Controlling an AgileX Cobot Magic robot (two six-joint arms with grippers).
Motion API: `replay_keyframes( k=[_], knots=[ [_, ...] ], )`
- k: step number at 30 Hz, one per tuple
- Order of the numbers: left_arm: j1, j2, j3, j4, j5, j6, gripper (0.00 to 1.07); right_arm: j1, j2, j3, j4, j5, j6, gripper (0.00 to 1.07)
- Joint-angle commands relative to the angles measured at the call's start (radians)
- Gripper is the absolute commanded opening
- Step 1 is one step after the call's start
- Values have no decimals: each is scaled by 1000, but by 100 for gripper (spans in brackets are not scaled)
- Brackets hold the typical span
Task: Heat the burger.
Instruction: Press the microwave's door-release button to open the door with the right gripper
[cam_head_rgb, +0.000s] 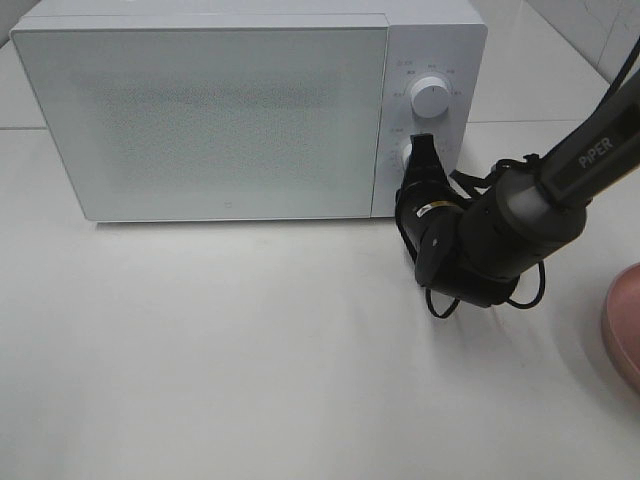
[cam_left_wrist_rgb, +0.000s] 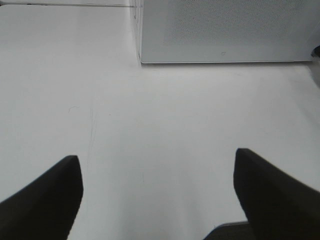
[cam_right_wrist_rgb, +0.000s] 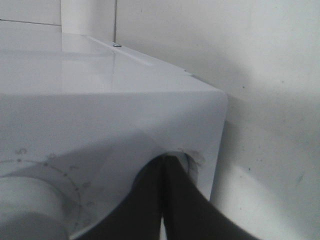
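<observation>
The burger is out of view in every frame. A white microwave (cam_head_rgb: 220, 120) stands at the back of the table with its door closed. My right gripper (cam_head_rgb: 423, 148) is shut, and its black tips rest against the lower knob (cam_head_rgb: 408, 160) of the control panel. The right wrist view shows the closed fingers (cam_right_wrist_rgb: 150, 200) meeting right at that knob (cam_right_wrist_rgb: 190, 161). My left gripper (cam_left_wrist_rgb: 159, 195) is open over bare white table, holds nothing, and faces the microwave's lower front corner (cam_left_wrist_rgb: 145, 57). It does not appear in the exterior view.
An upper knob (cam_head_rgb: 430, 97) sits above the lower one on the panel. The rim of a pink plate (cam_head_rgb: 625, 320) shows at the right edge. The right arm (cam_head_rgb: 520, 225) and its cable lie in front of the microwave's right corner. The white table (cam_head_rgb: 250, 350) spreads in front.
</observation>
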Motion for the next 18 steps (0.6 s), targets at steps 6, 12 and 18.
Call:
replay_keyframes(
  k=[6, 12, 18],
  knots=[
    [-4, 1, 3, 1, 2, 1, 78, -31, 18, -106, -60, -153, -46, 0],
    [-4, 1, 3, 1, 2, 1, 78, -31, 48, -148, -56, -150, -43, 0],
    [-4, 1, 3, 2, 2, 1, 78, -31, 48, -148, -42, -148, -44, 0]
  ],
)
